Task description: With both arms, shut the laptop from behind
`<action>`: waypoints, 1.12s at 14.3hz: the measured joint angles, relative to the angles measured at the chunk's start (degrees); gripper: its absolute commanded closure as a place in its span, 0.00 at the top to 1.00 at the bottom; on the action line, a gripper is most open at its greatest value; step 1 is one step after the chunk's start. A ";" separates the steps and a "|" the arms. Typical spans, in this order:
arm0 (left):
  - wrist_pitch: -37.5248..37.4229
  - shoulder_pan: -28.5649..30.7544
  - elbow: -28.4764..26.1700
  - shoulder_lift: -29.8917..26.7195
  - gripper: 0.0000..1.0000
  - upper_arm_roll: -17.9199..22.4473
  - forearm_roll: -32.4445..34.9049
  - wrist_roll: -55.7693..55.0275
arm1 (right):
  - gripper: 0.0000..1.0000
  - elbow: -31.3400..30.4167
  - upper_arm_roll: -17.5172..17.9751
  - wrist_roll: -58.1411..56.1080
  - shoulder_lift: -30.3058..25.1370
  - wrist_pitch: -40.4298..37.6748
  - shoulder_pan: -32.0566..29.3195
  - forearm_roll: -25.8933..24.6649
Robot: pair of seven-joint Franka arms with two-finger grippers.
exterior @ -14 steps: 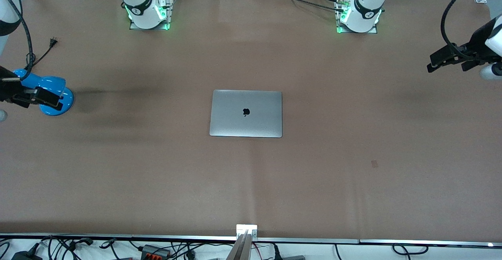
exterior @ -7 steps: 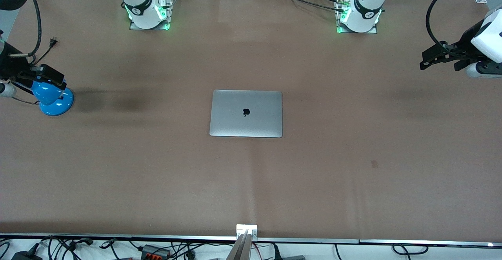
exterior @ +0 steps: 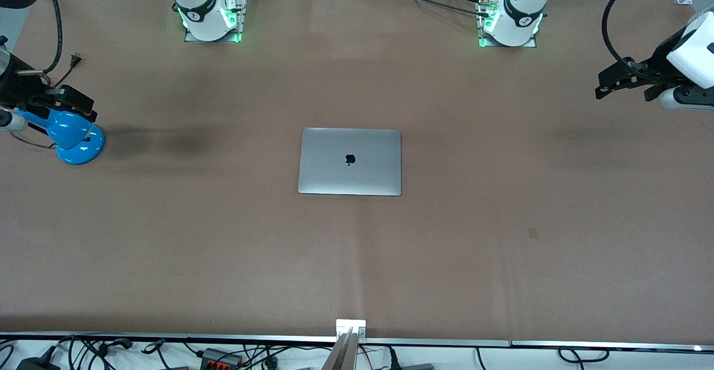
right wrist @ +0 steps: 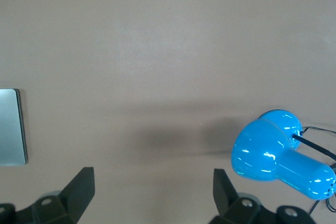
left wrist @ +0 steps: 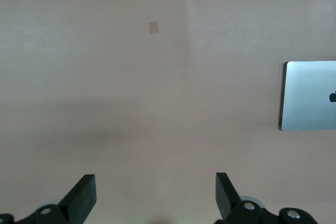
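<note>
Already shut, the laptop (exterior: 350, 161) was seen lying flat at the middle of the table (exterior: 502, 258), lid down and logo up, its long axis running from one arm's end of the table toward the other. The left gripper (exterior: 611, 82) was held over the left arm's end, fingers spread wide and empty. The right gripper (exterior: 70, 101) was held likewise open and empty, above a blue lamp (exterior: 72, 135) at the right arm's end. Both were well apart from the laptop, neither clearly closer.
</note>
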 measured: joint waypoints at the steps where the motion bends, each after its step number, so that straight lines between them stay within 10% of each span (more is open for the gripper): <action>1: 0.00 -0.06 0.02 0.01 1.00 0.00 0.00 0.00 | 1.00 0.00 0.00 -0.07 0.00 0.04 0.00 0.01; 16: 0.03 -0.59 0.04 0.07 1.00 -0.83 0.00 0.00 | 1.00 0.00 -0.01 -0.09 -0.52 0.04 -0.04 0.25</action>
